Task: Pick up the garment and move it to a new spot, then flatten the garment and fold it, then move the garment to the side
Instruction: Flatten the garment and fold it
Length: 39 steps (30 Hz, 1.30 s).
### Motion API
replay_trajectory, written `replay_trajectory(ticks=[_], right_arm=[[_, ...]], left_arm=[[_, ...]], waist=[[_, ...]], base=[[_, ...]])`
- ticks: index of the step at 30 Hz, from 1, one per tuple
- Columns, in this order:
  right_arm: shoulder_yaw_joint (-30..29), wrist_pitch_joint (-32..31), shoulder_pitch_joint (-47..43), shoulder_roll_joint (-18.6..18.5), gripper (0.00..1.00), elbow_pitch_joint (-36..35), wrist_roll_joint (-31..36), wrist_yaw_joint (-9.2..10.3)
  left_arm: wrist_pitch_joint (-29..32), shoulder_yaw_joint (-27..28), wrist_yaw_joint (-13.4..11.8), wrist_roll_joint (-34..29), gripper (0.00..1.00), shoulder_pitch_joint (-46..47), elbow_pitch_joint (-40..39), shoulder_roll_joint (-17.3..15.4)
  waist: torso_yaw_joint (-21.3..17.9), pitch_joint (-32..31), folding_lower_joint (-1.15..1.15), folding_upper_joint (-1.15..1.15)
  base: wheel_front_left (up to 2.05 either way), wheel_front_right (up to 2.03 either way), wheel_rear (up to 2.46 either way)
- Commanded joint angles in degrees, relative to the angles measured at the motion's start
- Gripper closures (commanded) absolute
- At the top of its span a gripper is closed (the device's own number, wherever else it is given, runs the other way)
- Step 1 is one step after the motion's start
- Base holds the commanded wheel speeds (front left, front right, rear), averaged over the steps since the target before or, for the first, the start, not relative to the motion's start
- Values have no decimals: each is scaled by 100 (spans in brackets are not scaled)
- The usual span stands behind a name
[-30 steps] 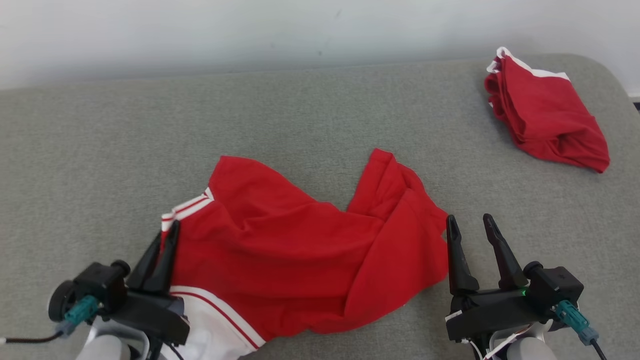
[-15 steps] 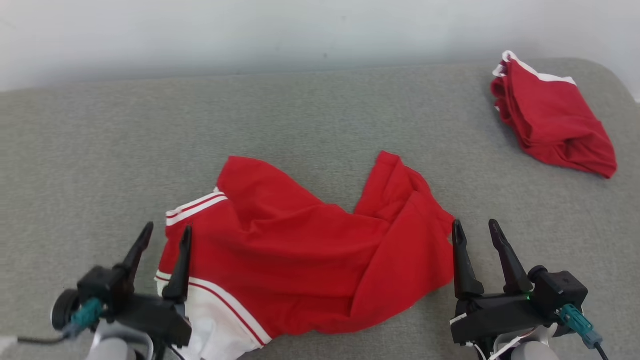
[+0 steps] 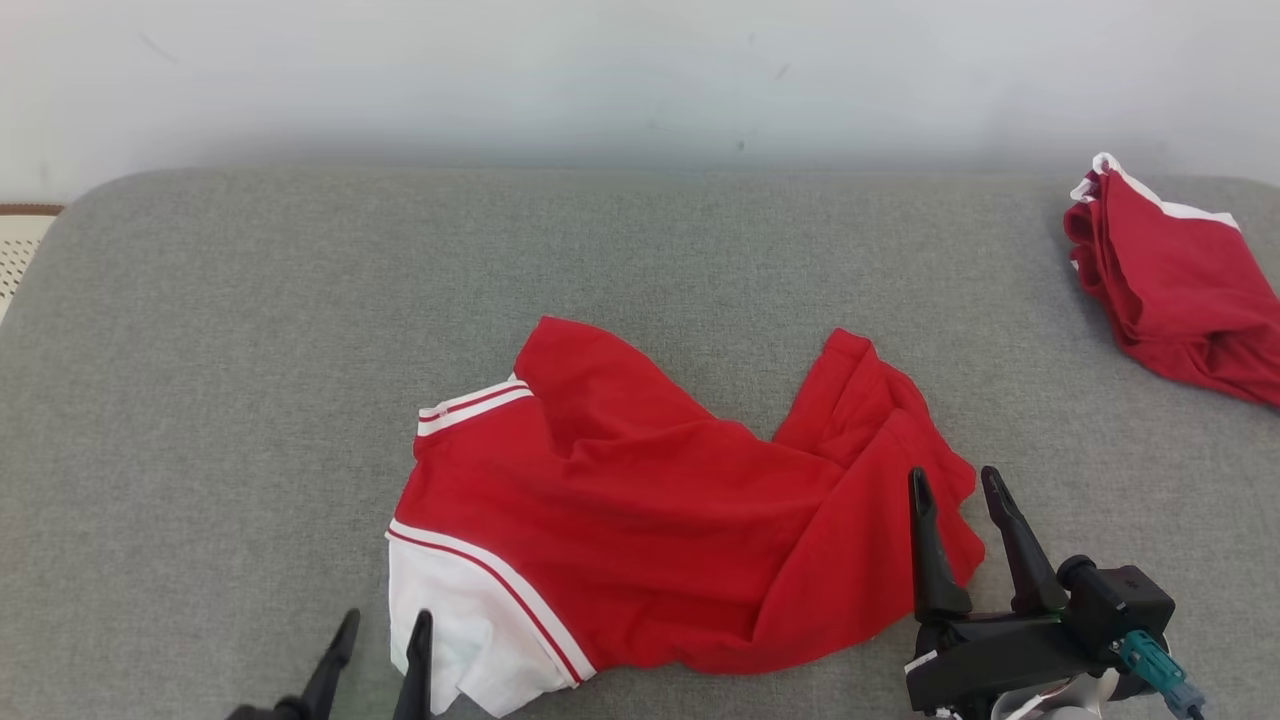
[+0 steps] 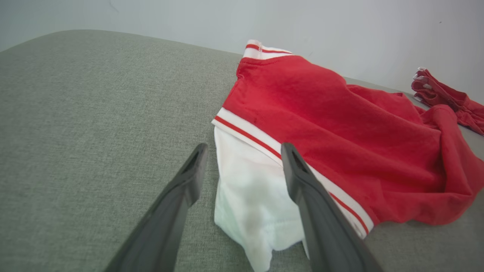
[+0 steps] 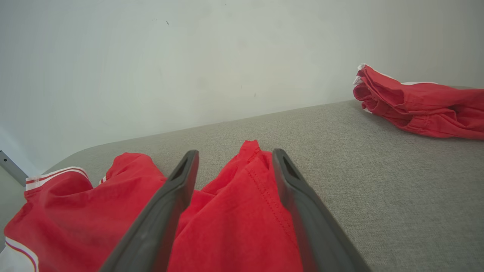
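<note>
The garment (image 3: 660,520), a red piece with white panels and red-striped white bands, lies crumpled on the grey cushioned surface (image 3: 250,380). Its white corner (image 4: 249,204) sits just ahead of my left gripper (image 3: 384,622), which is open at the bottom edge of the head view with nothing between its fingers. In the left wrist view the left gripper (image 4: 242,149) straddles that white edge without gripping it. My right gripper (image 3: 951,482) stands open over the garment's right end. In the right wrist view, red cloth (image 5: 242,211) lies under the right gripper (image 5: 233,154).
A second red garment (image 3: 1170,285) with white trim lies bunched at the far right of the surface, also seen as a red bundle (image 5: 419,104) in the right wrist view. A pale wall (image 3: 600,80) runs behind the surface. A cream object (image 3: 20,250) shows past the left edge.
My left gripper has opened, let go of the garment's left edge and drawn back toward the bottom of the view. The head camera has shifted, so the scene sits further right.
</note>
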<state>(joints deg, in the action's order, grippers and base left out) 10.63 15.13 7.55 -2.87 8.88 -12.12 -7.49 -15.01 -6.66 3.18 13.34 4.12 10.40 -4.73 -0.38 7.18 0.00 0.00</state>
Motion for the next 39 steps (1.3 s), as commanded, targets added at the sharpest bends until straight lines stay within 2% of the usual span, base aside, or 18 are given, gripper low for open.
replay_trajectory(ticks=[1,7,17,19,20,21,31,35,39], right_arm=[[11,7,-50,-2,0,17,31,-1],[37,7,-37,-2,0,37,57,-1],[35,7,9,-2,0,64,111,-1],[21,7,-3,-2,0,65,116,-1],[10,8,-12,-2,0,64,118,-1],[-4,7,-24,-2,0,63,119,-1],[-163,7,-138,-1,0,54,128,-1],[-215,7,-142,-1,0,58,138,-1],[-214,7,-162,-2,0,76,134,-1]], left_arm=[[-15,-4,-7,14,0,-104,18,10],[-15,-122,45,41,0,-280,299,76],[-16,-94,57,80,0,-62,1032,132],[-16,-103,80,115,67,-52,1120,142],[-16,-90,91,133,94,-42,1128,145],[-16,-70,96,146,100,-34,1131,147],[-16,582,-105,105,100,-199,394,35],[-16,739,-175,64,100,-341,163,-17],[-16,742,-143,103,100,-448,193,-9]], waist=[[16,-20,0,0],[-14,-14,0,0],[-206,6,0,0],[-213,-2,0,0],[-211,-7,0,0],[-203,-15,0,0],[48,-110,0,0],[112,-135,0,0],[132,-146,0,0]], base=[[0,0,0],[0,0,0],[0,0,0],[0,0,0],[0,0,0],[0,0,0],[0,0,0],[0,0,0],[0,0,0]])
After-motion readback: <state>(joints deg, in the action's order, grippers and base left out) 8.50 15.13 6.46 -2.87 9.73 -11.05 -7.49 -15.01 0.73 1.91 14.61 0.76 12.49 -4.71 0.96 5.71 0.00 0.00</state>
